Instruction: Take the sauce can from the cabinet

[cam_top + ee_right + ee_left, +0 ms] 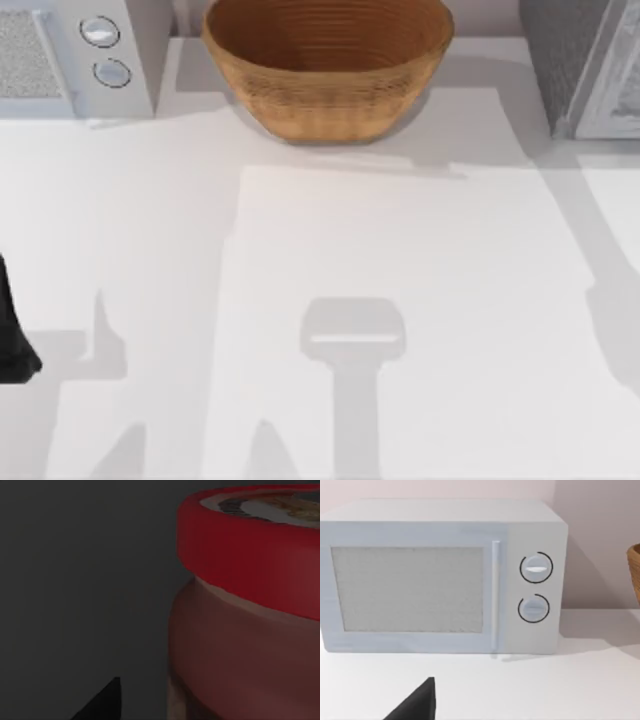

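Observation:
The sauce can stands very close in the right wrist view, in a dim grey space. It has a broad red rim, a brownish-red label below it, and a pale top with a dark mark. A black corner of my right gripper shows beside the can, apart from it. The grey cabinet sits at the table's far right corner in the top view. My left arm is parked at the left edge, and a black corner of its gripper points at the microwave.
A white microwave with two round dials stands at the far left. A large woven basket sits at the back centre. The white table stretches in front of them with only shadows on it.

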Controlling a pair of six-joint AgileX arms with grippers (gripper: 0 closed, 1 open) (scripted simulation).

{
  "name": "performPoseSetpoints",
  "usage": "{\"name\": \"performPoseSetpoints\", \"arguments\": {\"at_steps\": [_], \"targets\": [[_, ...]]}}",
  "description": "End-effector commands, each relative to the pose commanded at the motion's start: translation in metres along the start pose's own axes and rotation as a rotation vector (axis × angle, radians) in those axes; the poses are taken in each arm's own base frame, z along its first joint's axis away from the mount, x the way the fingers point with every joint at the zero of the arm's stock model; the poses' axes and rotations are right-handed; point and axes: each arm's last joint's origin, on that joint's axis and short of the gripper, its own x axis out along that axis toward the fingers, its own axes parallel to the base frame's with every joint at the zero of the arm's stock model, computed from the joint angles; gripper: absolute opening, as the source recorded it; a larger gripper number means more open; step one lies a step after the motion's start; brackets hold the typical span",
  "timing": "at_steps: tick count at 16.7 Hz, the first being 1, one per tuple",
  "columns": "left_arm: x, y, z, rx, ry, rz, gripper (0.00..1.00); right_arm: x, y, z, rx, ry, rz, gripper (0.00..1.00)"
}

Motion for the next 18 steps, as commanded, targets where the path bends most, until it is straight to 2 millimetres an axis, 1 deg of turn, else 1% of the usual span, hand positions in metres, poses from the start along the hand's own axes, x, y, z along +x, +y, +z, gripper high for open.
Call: {"name": "performPoseSetpoints", "arguments": {"at_steps": [11,12,18], "targets": [[0.0000,0.0000,0.0000,0.000,0.000,0.000,1.00,0.0000,0.0000,0.0000,0.000,0.000,0.000,0.02],[0.0000,0.0000,0.0000,0.000,0.000,0.000,1.00,0.0000,0.0000,0.0000,0.000,0.000,0.000,0.00],[0.0000,0.0000,0.0000,0.000,0.000,0.000,1.00,0.0000,0.0000,0.0000,0.000,0.000,0.000,0.00]]}}
